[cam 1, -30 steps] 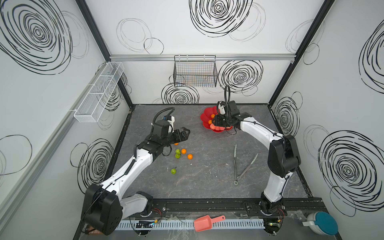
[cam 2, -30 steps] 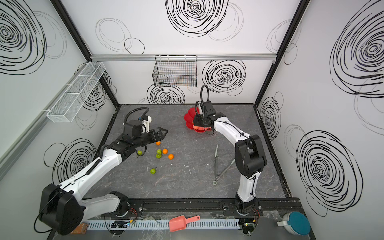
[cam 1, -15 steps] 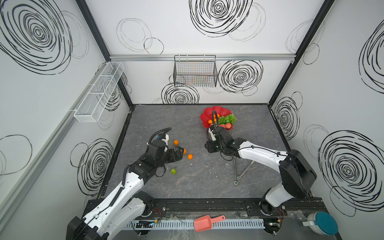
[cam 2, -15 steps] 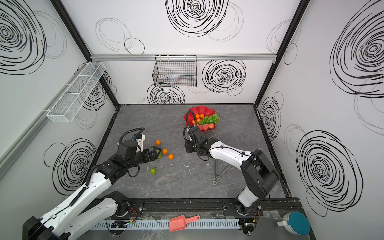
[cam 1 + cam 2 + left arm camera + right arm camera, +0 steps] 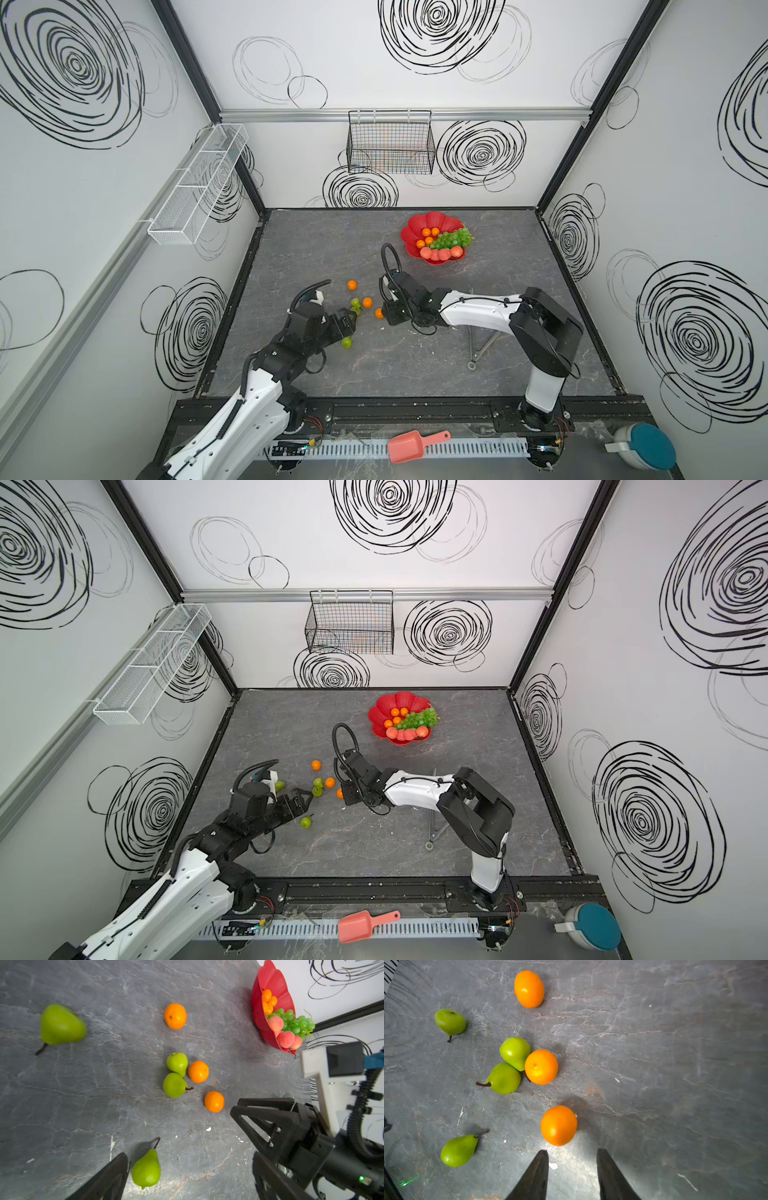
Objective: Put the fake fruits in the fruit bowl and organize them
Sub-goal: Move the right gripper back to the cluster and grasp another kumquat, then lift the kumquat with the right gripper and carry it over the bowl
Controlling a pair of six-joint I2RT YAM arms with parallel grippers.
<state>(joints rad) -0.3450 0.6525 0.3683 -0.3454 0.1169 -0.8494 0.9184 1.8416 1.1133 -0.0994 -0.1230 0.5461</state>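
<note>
A: Where do we have the bowl (image 5: pixel 432 219)?

B: At the back of the table (image 5: pixel 316 249), right of the middle and well apart from both arms. We count four oranges (image 5: pixel 426 231) in it. The grapes (image 5: pixel 455 237) reach its right rim, and a row of peaches (image 5: pixel 440 254) lies along its near edge.

A: What do we see loose?

B: Three loose oranges (image 5: pixel 367 302) and four pears (image 5: pixel 318 782), all on the table left of the middle. Two pears lie together, with the middle loose orange just beside them. A lone pear (image 5: pixel 279 785) sits off by the left arm's wrist.

A: How do we read the left gripper (image 5: pixel 189 1157)?

B: We read it as wide open and empty. In its wrist view one pear (image 5: pixel 146 1168) lies on the table between the fingers. It is just beside one of them and not gripped.

A: And the right gripper (image 5: pixel 571 1152)?

B: It is partly open, and we see nothing between its fingers. It is low over the table. One orange (image 5: pixel 559 1125) sits just ahead of the tips, apart from them.

A: Do we see anything else?

B: The tongs (image 5: pixel 471 349) lie on the table under the right arm. A pink scoop (image 5: pixel 415 445) rests at the front, off the grey surface.
</note>
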